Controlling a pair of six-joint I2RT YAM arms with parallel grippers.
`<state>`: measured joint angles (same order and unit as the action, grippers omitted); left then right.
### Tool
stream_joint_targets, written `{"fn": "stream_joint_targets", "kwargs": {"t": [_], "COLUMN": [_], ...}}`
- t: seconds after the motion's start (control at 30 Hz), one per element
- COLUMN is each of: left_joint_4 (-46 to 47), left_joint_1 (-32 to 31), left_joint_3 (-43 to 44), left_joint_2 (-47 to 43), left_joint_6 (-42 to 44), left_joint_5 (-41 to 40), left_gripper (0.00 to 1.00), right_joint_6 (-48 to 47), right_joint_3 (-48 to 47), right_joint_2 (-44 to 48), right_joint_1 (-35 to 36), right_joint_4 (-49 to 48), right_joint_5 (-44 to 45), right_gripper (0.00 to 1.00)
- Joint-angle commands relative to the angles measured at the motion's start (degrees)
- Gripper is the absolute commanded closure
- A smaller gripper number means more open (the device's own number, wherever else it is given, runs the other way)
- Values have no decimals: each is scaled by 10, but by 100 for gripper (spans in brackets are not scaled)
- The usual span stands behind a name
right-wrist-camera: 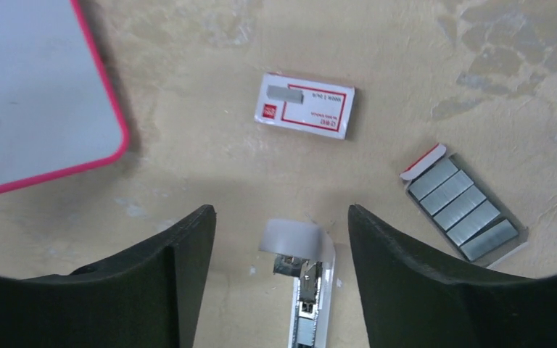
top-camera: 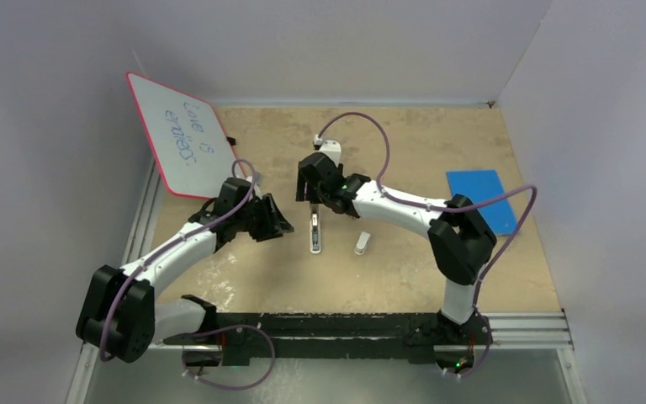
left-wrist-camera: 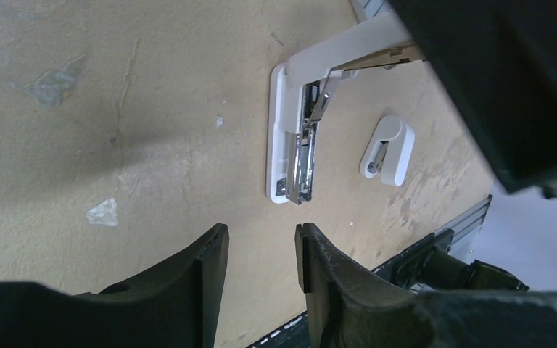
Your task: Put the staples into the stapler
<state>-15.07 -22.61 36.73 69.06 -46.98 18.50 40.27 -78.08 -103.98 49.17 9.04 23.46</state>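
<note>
Blue handwriting is carried on the red-edged whiteboard (top-camera: 183, 135) in the top external view. It is set in two lines and is read as "Love is endless"; the second line is less distinct.

Printed matter is borne on the red-and-white box (right-wrist-camera: 304, 106) in the right wrist view: a small red square mark at one end and a few lines of red characters inside a red frame. These characters are presented upside down and are too small to be read.
</note>
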Motion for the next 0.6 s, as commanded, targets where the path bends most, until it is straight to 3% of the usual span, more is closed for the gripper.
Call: {"fn": "stream_joint_targets", "kwargs": {"t": [0.0, 0.3, 0.47, 0.57], "left_joint_4": [48, 91, 134, 165], "left_joint_1": [4, 4, 3, -4], "left_joint_3": [-5, -9, -13, -15], "left_joint_2": [8, 69, 112, 141], "left_joint_6": [-3, -3, -14, -17], "left_joint_5": [37, 105, 144, 155], "left_gripper": [61, 63, 62, 69], "right_joint_6": [5, 28, 22, 16], "right_joint_3": [-36, -48, -45, -35], "right_joint_2": [-15, -25, -24, -18], "right_joint_1": [9, 23, 29, 29], "right_joint_4": [36, 62, 53, 39], "right_joint_5": [23, 56, 58, 51], "right_gripper": [37, 62, 68, 69]}}
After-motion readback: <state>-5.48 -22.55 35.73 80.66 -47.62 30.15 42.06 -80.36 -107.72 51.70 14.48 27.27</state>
